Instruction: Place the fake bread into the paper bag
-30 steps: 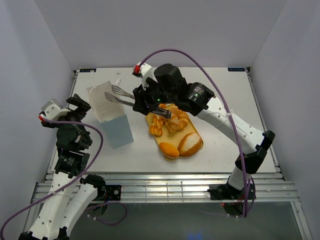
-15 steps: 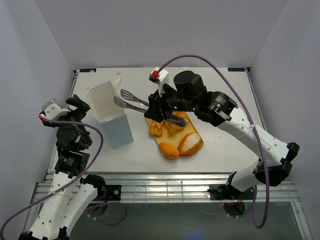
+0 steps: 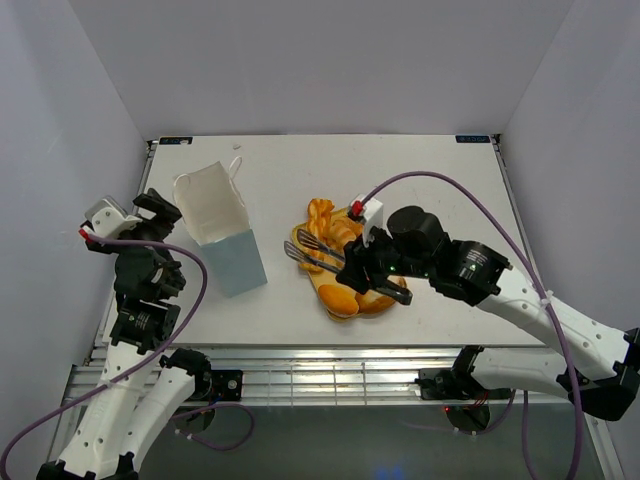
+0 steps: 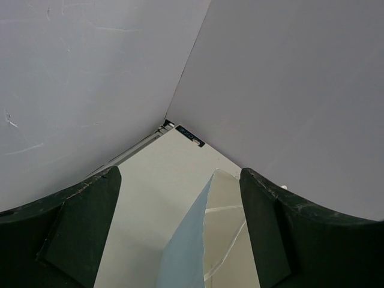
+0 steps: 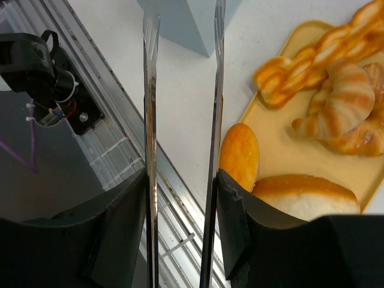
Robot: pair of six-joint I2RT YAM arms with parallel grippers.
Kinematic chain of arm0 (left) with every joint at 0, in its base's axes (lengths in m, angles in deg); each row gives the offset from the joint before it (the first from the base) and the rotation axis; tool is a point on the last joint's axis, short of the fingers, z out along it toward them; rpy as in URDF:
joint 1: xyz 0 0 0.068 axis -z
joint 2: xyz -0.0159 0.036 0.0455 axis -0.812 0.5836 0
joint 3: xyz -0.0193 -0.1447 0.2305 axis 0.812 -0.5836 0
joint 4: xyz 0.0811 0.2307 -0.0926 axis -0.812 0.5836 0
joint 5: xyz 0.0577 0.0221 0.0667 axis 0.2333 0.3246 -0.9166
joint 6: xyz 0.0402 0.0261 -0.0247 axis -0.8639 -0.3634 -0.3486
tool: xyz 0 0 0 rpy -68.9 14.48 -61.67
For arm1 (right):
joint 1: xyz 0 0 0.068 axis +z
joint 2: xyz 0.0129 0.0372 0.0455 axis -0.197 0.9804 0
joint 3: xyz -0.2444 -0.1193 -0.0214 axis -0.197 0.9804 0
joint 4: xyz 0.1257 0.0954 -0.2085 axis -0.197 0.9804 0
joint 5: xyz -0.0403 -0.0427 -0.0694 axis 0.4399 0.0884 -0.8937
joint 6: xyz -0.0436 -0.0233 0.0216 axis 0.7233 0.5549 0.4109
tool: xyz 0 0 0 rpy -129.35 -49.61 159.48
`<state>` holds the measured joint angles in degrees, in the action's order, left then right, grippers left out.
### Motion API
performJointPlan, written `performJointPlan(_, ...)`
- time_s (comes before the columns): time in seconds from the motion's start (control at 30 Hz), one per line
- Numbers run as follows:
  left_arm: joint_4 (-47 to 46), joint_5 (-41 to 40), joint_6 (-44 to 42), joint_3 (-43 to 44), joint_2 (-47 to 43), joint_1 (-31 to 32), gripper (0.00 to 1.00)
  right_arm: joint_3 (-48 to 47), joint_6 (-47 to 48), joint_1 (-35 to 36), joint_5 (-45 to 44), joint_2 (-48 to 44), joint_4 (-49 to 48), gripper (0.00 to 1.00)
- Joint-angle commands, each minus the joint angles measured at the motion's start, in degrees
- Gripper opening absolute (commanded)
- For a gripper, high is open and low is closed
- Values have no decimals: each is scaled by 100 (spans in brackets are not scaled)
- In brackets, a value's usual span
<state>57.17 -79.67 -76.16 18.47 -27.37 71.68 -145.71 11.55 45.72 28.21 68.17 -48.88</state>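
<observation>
The paper bag (image 3: 222, 238) stands open at the left of the table; its edge also shows in the left wrist view (image 4: 195, 249). The fake bread lies on a yellow tray (image 3: 313, 281): a braided twist (image 3: 320, 214), croissants (image 3: 343, 232) and an oval roll (image 3: 337, 300). The right wrist view shows the twist (image 5: 312, 60), a croissant (image 5: 339, 105), the oval roll (image 5: 239, 155) and a larger roll (image 5: 306, 193). My right gripper (image 3: 365, 270) is shut on metal tongs (image 3: 303, 247), whose arms (image 5: 149, 120) stand apart and empty over the tray's left edge. My left gripper (image 3: 152, 212) is open and empty, left of the bag.
The table's near edge and metal rails (image 5: 120, 156) lie just below the tongs. White walls close in the table at the back and sides. A purple cable (image 3: 470, 200) arcs over the right arm.
My right arm has swung the empty tongs from over the bag's opening back and down to the tray's near left side. The left arm has not moved.
</observation>
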Motion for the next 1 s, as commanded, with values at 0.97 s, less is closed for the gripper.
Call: performJointPlan(0.97,134,247,198,128,267,28,91,1796,-807,14,-2447,-861,609,53)
